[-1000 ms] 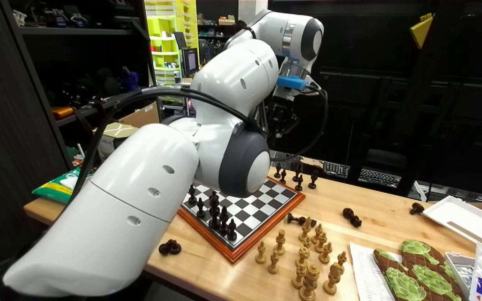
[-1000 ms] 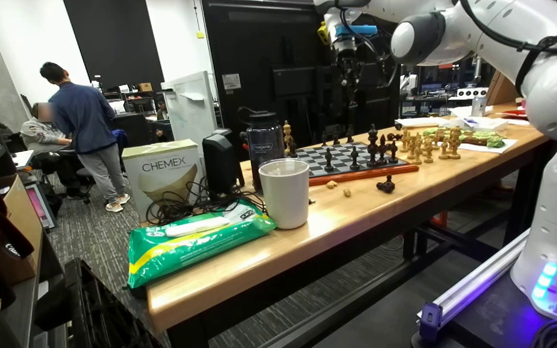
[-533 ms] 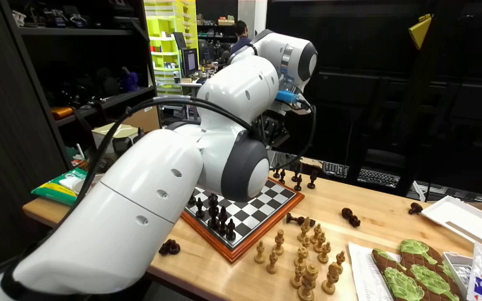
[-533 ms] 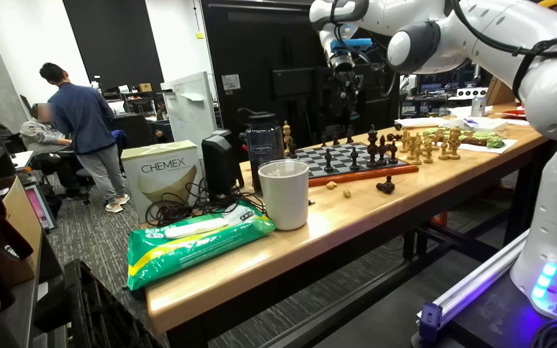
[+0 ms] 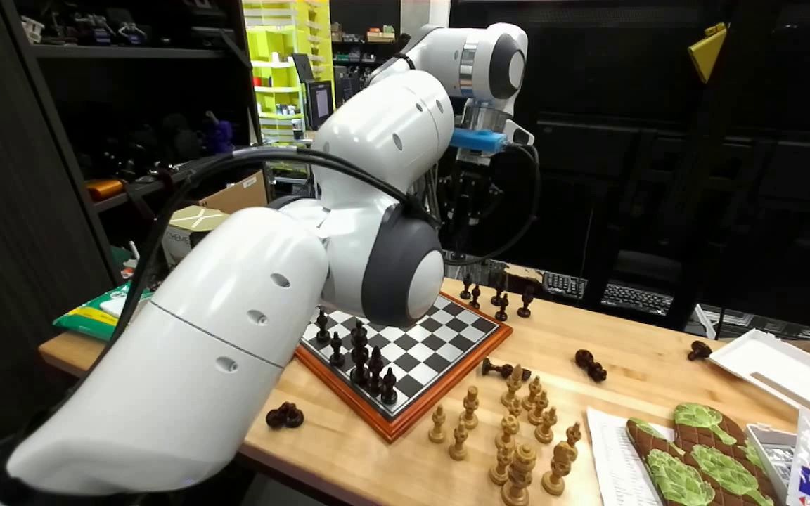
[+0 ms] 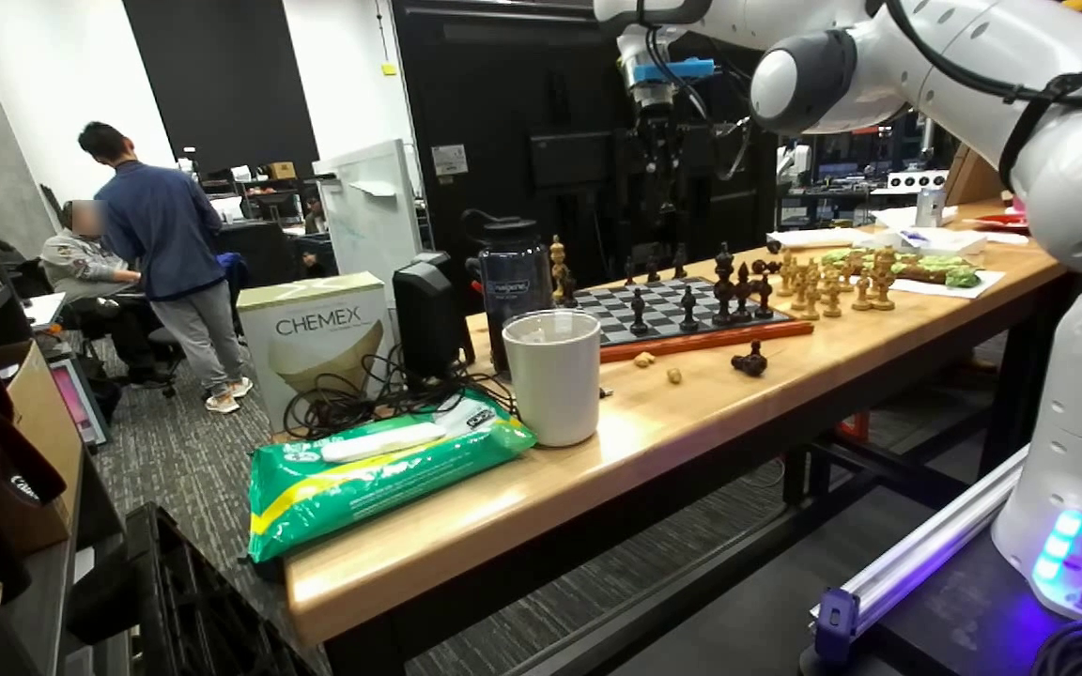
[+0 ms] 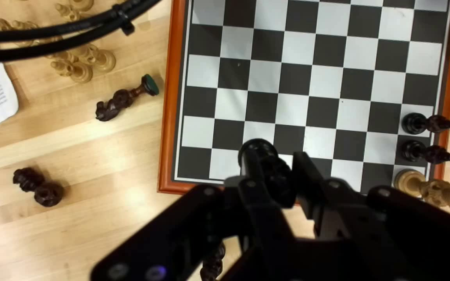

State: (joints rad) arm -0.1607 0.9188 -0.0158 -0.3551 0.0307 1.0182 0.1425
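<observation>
- Hand (image 7: 277, 159), closed around a dark chess piece (image 7: 276, 175).
- Chessboard (image 7: 311, 91) below the hand; holding aloft seems the present step.
- Any next move likely calls for steady grip.

A white cup (image 6: 552, 387) stands beside a packet (image 6: 389, 481) (green).

A robot arm (image 5: 384, 140) lifts its gripper (image 6: 663, 171) back up over a wooden table (image 6: 654, 427) after a dip half a second earlier, the gripper now hanging higher and noticeably straighter in both exterior views.
</observation>
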